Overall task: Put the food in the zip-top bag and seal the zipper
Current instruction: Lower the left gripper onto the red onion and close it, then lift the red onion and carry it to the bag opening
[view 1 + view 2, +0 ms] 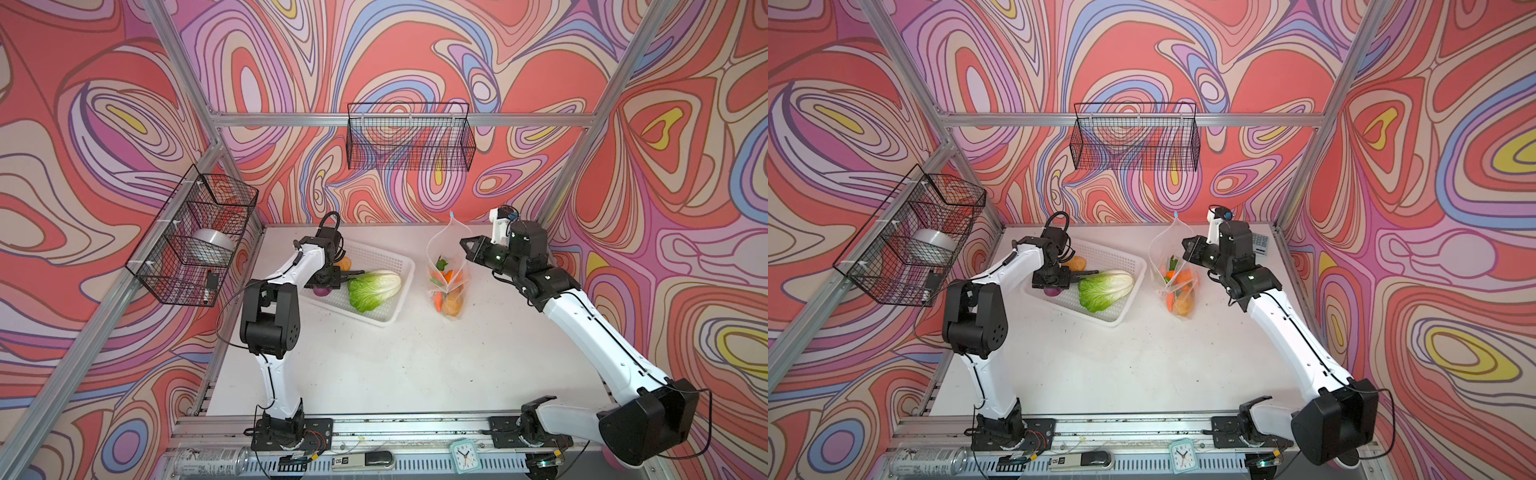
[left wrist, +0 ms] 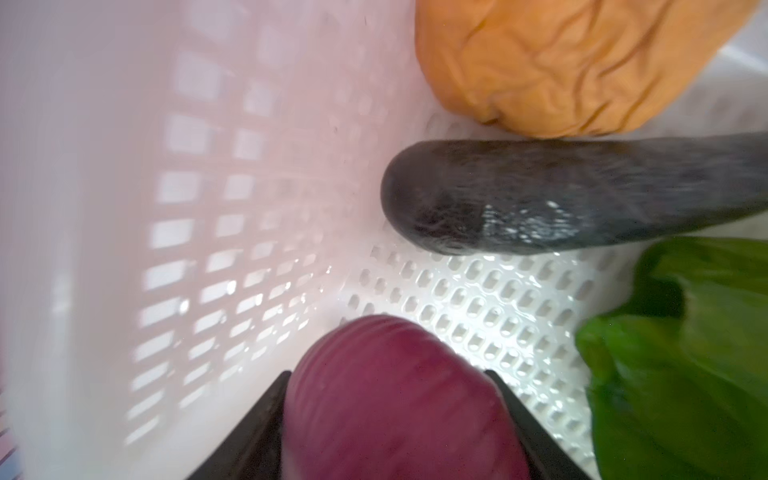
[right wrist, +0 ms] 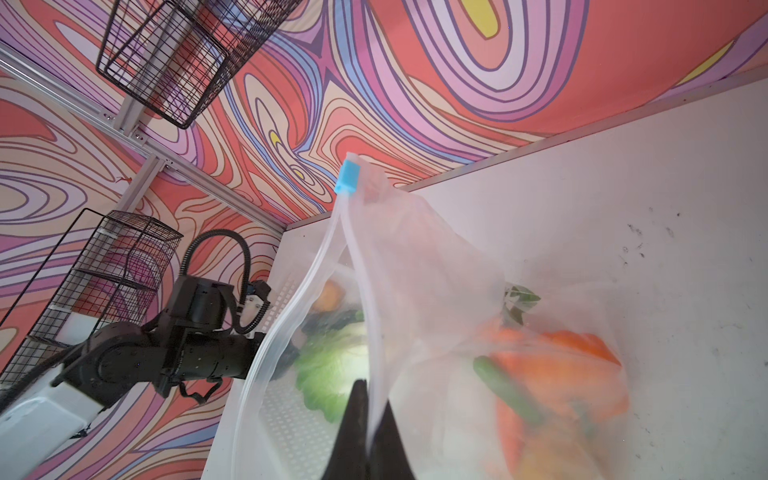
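In the white basket (image 1: 386, 316) my left gripper (image 2: 387, 374) is shut on the purple onion (image 2: 399, 407), its fingers pressed to both sides. Beside the onion lie the dark eggplant (image 2: 561, 199), a wrinkled tan-orange piece (image 2: 552, 62) and the napa cabbage (image 1: 374, 289). The zip-top bag (image 1: 446, 257) stands upright right of the basket, mouth open, with the carrot (image 3: 552, 365) and other food inside. My right gripper (image 3: 372, 392) is shut on the bag's mouth edge, holding it up. The zipper's blue slider (image 3: 348, 178) sits at the far top corner.
A black wire basket (image 1: 409, 137) hangs on the back wall, and another wire basket (image 1: 195, 237) with a metal bowl hangs on the left wall. A can (image 1: 210, 460) and a small clock (image 1: 464, 454) lie on the front rail. A remote (image 1: 1260, 243) lies behind the right arm.
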You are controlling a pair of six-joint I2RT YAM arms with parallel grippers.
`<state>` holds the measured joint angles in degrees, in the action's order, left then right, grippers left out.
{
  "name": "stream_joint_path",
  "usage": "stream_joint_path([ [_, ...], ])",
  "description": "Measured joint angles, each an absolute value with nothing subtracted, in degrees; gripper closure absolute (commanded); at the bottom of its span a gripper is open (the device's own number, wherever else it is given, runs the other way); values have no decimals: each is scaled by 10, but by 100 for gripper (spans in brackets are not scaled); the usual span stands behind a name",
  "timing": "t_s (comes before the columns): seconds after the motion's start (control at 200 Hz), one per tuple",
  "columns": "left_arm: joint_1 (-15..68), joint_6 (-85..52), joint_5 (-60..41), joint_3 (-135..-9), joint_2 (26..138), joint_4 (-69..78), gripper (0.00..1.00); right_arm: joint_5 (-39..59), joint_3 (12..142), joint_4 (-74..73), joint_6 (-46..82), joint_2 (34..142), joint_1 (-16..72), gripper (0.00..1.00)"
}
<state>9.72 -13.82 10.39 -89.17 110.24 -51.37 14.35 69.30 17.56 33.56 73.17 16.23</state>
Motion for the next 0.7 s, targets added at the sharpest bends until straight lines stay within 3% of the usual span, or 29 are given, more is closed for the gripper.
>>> stream_joint_path([
  [0.27, 114, -154, 36, -899, 987, -505, 42, 144, 688, 171, 337, 732, 162, 100],
  [0.701, 255, -224, -114, -957, 919, -391, 42, 143, 681, 167, 338, 729, 162, 100],
])
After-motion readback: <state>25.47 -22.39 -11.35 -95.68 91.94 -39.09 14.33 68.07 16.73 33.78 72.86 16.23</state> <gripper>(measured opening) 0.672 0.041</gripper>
